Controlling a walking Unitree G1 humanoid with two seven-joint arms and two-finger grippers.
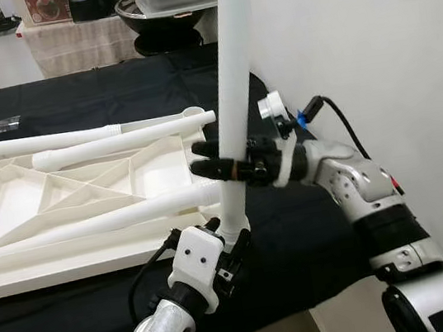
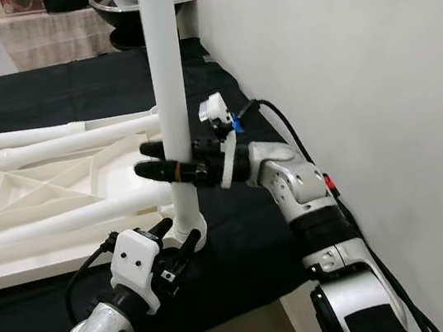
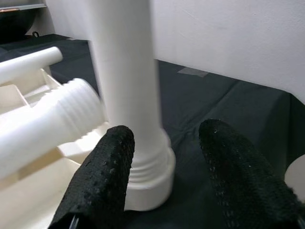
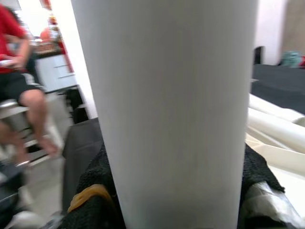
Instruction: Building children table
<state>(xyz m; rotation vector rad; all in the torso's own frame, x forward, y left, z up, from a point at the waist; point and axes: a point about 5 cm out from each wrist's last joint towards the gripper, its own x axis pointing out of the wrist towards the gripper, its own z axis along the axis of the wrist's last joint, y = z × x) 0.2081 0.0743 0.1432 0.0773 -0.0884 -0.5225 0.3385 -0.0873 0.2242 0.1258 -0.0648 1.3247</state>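
Right, quick look:
Leg: white table leg upright, foot in the socket at the upturned tabletop corner.
R gripper: fingers clamped mid-leg, prob. to steady it; forearm level.
L gripper: fingers apart either side of leg base, not gripping; wrist angled up.
Spare legs: lying across the tabletop.

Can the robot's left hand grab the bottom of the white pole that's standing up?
Probably yes. The left gripper is open, with one finger on each side of the upright leg near its threaded base in the tabletop's corner socket, and nothing lies between them. The right gripper holds the leg higher up.
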